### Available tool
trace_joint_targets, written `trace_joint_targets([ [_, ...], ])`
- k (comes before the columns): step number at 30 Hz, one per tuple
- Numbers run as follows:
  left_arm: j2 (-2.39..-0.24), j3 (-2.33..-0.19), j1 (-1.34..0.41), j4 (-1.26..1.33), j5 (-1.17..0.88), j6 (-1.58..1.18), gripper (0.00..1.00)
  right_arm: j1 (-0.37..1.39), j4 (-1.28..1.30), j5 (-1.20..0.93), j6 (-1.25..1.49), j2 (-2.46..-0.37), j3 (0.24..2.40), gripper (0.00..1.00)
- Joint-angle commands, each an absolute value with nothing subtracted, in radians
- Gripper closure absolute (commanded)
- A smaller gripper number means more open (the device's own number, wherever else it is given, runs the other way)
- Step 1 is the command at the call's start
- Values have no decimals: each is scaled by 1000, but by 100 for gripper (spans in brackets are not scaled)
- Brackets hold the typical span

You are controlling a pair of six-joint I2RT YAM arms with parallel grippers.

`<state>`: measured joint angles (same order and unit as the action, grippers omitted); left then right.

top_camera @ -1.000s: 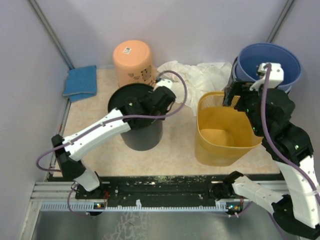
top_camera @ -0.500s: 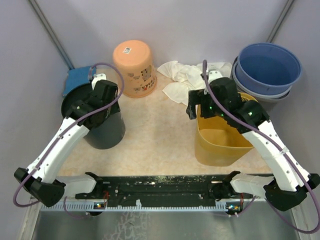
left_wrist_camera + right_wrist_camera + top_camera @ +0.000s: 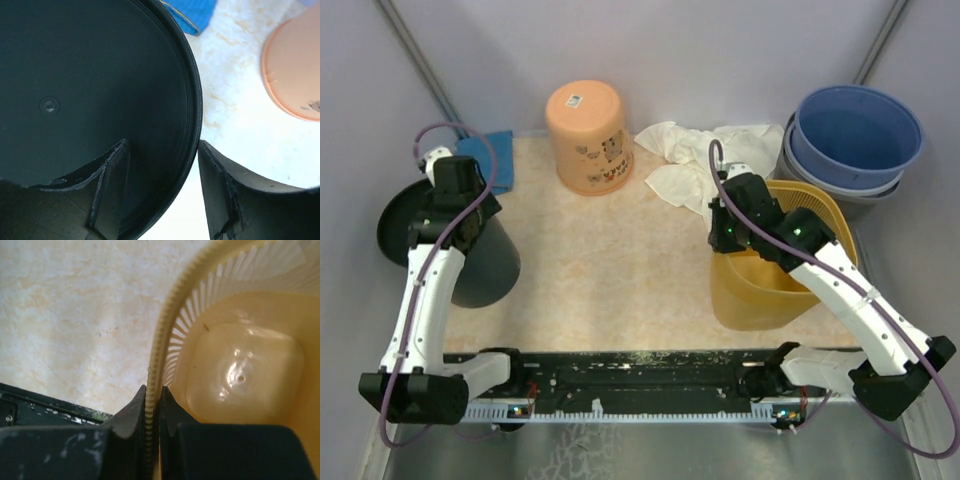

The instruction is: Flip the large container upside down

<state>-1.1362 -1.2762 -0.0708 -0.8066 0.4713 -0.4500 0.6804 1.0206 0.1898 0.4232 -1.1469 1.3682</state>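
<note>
The large yellow slotted container stands upright at the right of the table, mouth up. My right gripper is shut on its left rim, one finger outside the wall and the other inside. A black bin leans at the table's left edge, its mouth tipped to the left. My left gripper is open astride the bin's rim, with one finger inside and the other finger outside, standing apart from the rim.
An orange bucket stands upside down at the back. Beside it lies a crumpled white cloth. Stacked blue tubs sit at the back right, close behind the yellow container. A blue cloth lies at the back left.
My left arm swung the black bin from the middle to the left edge and its jaws widened. My right arm came from the blue tubs to the yellow container's left rim and shut on it.
</note>
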Motion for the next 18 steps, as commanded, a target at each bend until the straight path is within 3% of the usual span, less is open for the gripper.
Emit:
trace_joint_targets([
  [1,-1138,-1273,10,-969,409,-363,36,688,951,110,427,-1119,1400,100],
  [4,-1100,-1373,10,-963,208,-289,32,704,901,-9,450,-1125,1454,100],
  [10,-1071,-1614,8,-1015,-22,-277,9,851,768,-60,511,-1205,1618,100],
  [18,-1076,-1672,2,-969,-259,-332,3,879,315,-174,722,-1262,1550,100],
])
